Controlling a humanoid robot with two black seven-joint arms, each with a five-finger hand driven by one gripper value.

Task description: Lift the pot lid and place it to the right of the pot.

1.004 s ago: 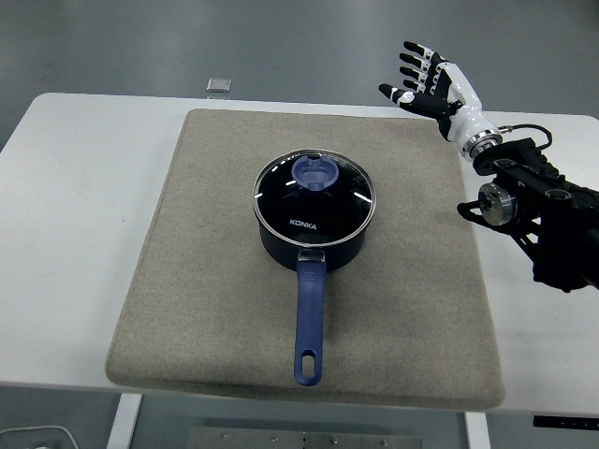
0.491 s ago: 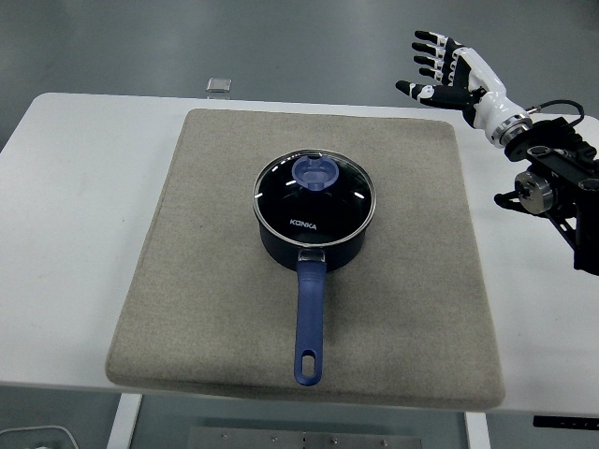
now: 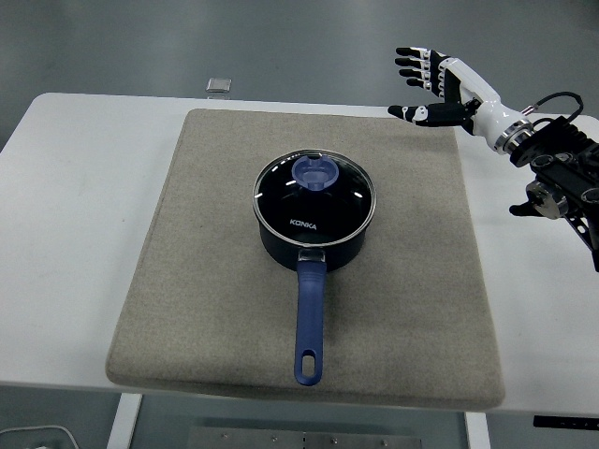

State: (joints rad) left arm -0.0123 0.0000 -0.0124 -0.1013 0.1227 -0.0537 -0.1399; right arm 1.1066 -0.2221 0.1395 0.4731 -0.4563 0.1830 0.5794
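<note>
I see the glass lid [image 3: 315, 194] sitting closed on the dark pot [image 3: 314, 236], in the middle of the grey mat [image 3: 206, 281]. My right hand [image 3: 438, 86] hovers over the mat's far right corner, its 5 fingers spread and empty, well apart from the lid.

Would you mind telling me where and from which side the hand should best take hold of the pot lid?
Best gripped by the round blue knob at the centre of the lid, coming straight down from above. The lid lies flat and seated in the pot's rim, so its edge gives little purchase, while the knob stands proud. The open right hand would likely close its fingers around it.
</note>
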